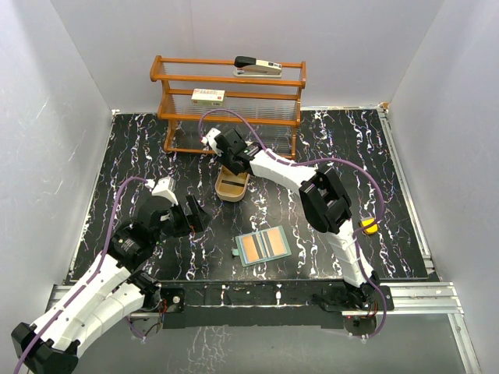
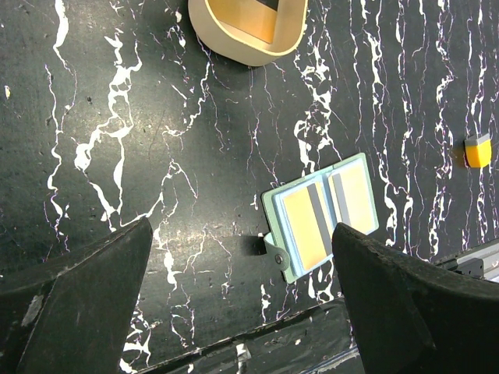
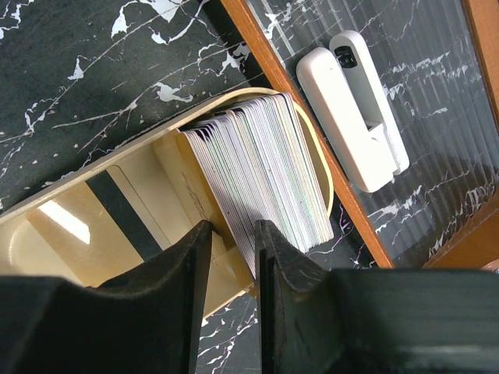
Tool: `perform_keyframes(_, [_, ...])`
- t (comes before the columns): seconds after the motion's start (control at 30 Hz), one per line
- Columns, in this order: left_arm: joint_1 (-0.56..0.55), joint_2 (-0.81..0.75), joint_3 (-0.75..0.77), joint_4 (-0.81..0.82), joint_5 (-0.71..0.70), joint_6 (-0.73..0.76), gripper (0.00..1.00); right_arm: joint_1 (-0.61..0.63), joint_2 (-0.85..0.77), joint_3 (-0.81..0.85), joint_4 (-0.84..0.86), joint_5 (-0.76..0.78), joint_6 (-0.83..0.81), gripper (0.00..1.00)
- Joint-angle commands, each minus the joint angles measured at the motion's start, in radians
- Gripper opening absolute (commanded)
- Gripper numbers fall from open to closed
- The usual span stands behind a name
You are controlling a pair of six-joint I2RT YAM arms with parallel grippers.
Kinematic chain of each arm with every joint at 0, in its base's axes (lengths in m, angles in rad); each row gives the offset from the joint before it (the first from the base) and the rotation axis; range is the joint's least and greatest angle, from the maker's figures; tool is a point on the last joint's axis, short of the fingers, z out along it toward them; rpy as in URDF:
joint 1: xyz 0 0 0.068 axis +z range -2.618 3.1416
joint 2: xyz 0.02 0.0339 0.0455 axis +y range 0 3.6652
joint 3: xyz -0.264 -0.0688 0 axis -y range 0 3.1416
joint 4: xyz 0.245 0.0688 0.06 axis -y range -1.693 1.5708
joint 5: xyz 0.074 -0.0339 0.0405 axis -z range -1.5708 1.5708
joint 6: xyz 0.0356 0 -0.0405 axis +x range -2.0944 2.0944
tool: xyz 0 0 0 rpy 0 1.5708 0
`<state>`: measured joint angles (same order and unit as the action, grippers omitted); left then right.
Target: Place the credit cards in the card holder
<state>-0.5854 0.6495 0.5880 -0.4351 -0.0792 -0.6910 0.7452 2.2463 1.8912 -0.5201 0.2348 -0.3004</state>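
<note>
Since we cannot tell whether our right hand (image 3: 232, 234), straddling the cards (image 3: 265, 171) packed in the tray (image 3: 101, 167), grips yet, it may drag several out; the holder (image 1: 263, 246) lies open on the counter (image 1: 390, 195), left hand (image 2: 242, 234) released.

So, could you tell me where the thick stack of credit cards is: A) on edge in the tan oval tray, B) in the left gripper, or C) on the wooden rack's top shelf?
A: the right wrist view shows the credit cards packed on edge inside the tan oval tray, with the right gripper at the stack's near end.
</note>
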Motion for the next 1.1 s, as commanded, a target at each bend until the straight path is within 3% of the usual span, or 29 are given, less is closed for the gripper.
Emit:
perform_keyframes(0.0, [0.004, 0.001, -0.004, 0.001, -0.003, 0.008, 0.98, -0.022, -0.073, 0.045, 0.066, 0.051, -0.001, 0.26])
perform_keyframes(0.33, [0.004, 0.005, -0.006, 0.004, -0.003, 0.01, 0.98, -0.022, -0.085, 0.054, 0.061, 0.038, -0.006, 0.29])
perform_keyframes(0.47, [0.004, 0.004, -0.006, 0.004, -0.004, 0.011, 0.99, -0.022, -0.087, 0.055, 0.059, 0.028, -0.01, 0.21])
perform_keyframes(0.7, [0.003, 0.006, -0.005, 0.006, -0.001, 0.012, 0.98, -0.021, -0.096, 0.062, 0.052, 0.019, -0.008, 0.21])
perform_keyframes(0.8, [0.003, 0.005, -0.007, 0.006, 0.002, 0.013, 0.98, -0.022, -0.106, 0.063, 0.041, -0.004, -0.008, 0.12])
perform_keyframes(1.07, [0.004, 0.015, -0.001, 0.003, 0.015, 0.012, 0.98, -0.021, -0.119, 0.061, 0.006, -0.052, -0.011, 0.07])
